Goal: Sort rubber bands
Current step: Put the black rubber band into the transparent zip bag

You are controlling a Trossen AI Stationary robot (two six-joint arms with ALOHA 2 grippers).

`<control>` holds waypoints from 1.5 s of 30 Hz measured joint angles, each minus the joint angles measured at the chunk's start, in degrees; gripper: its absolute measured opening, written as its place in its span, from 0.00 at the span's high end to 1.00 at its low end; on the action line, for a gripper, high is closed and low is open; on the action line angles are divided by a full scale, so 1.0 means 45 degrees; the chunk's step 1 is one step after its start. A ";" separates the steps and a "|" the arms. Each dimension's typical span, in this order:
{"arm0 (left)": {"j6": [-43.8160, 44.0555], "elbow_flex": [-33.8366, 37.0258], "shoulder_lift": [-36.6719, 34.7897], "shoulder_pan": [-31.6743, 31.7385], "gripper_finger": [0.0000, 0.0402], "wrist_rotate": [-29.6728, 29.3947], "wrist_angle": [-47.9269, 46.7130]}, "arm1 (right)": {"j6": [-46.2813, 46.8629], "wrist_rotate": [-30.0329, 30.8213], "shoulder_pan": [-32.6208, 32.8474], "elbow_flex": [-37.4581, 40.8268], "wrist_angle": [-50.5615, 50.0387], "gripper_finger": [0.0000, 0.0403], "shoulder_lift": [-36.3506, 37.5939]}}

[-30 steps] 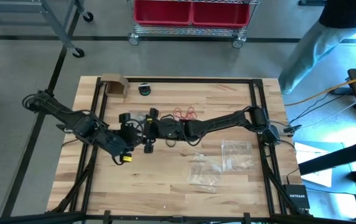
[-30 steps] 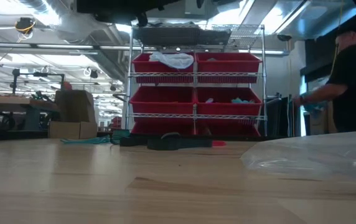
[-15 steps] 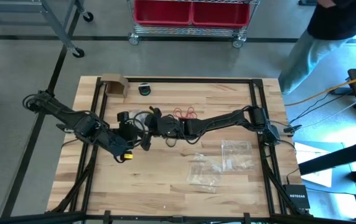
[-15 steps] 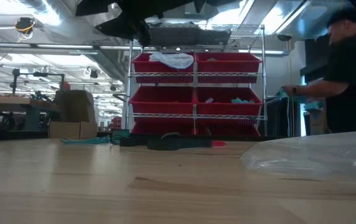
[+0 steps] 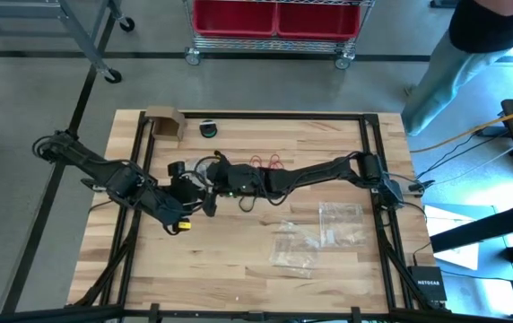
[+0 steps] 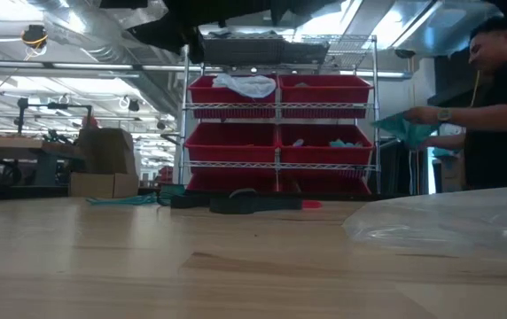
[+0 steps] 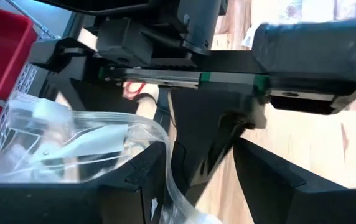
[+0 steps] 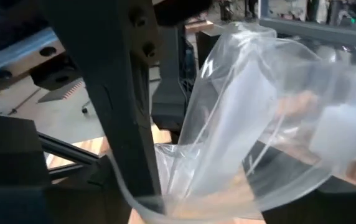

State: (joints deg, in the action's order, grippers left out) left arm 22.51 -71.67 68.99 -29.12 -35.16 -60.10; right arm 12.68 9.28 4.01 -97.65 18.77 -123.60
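My right gripper (image 5: 210,172) has slid nearer my left gripper (image 5: 185,184), fingers widening; left holds clear bag (image 7: 72,140). Red rubber bands (image 5: 265,163) lie just behind. Keep bag mouth open, steady.

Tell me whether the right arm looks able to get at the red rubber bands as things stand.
Probably not yet: the red rubber bands lie close beside its forearm, but the right gripper is busy with a clear bag shared with the left gripper.
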 joint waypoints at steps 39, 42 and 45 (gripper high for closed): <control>0.3209 -0.0395 -0.0006 0.0000 0.99 -0.0548 -0.3432 | -0.1173 -0.0116 -0.0086 -0.0015 -0.1263 0.30 0.0040; 0.3642 -0.0395 -0.0017 -0.0052 0.99 -0.0804 -0.4275 | -0.1557 -0.0350 -0.0047 -0.0015 -0.2273 0.30 0.0465; 0.3972 -0.0395 -0.0019 -0.0190 1.00 -0.0961 -0.4936 | -0.1971 -0.0432 -0.0010 -0.0015 -0.3482 0.30 0.1001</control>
State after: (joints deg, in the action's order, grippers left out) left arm 40.38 -73.45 68.90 -29.98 -39.48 -82.31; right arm 3.81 7.33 3.96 -97.71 3.10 -119.10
